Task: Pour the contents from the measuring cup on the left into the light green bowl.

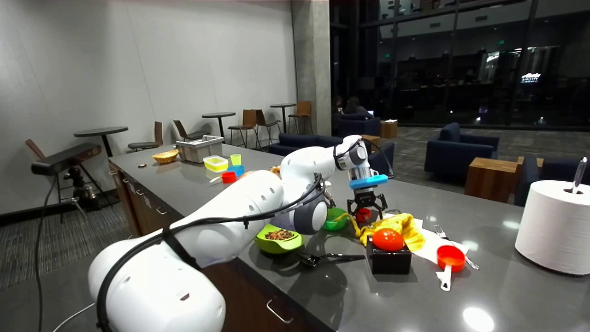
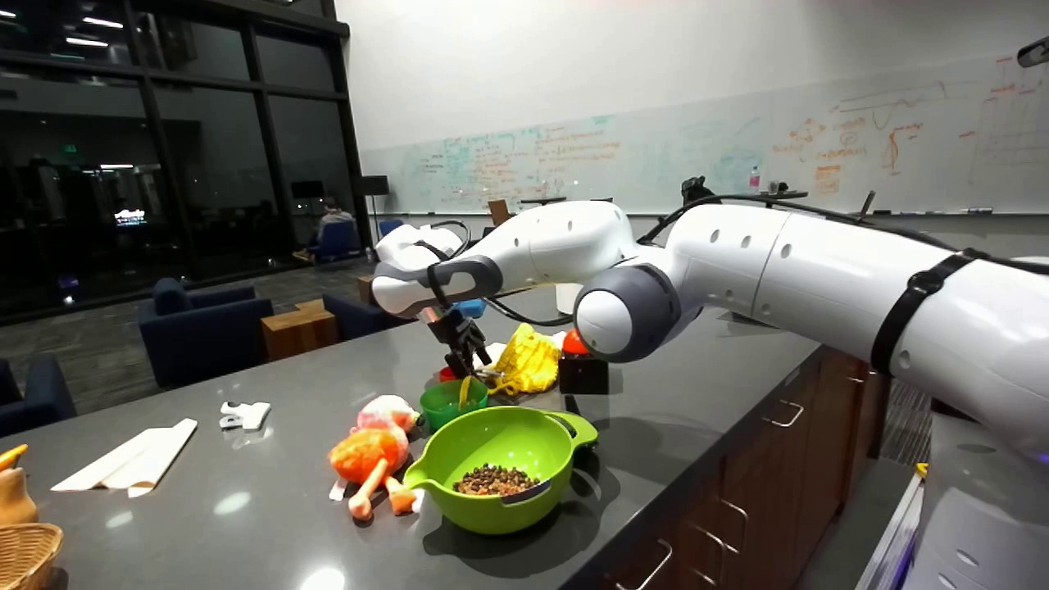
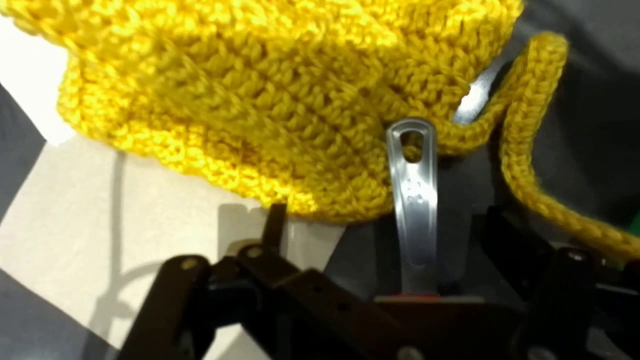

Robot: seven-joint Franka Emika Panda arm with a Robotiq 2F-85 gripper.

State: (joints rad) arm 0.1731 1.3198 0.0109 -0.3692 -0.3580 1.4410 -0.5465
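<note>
Your black, hinged gripper [image 1: 367, 211] stands with its jaws apart, either side of the small, round red plastic measuring cup [image 1: 363, 215], whose smooth, pierced grey handle [image 3: 418, 220] overlaps nubbly yellow crocheted fabric [image 3: 240, 110]. The wide lime-green plastic bowl [image 2: 504, 436] nearby holds small, grainy pieces [image 2: 496, 479].

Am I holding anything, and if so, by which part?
Nothing is held. The gripper is open: the wrist view shows gaps on both sides of the handle of the red measuring cup.

Yel. cloth [image 3: 240, 100] by blk box [image 1: 391, 261]; paper roll [image 1: 555, 230] on ctr [image 1: 539, 304].
</note>
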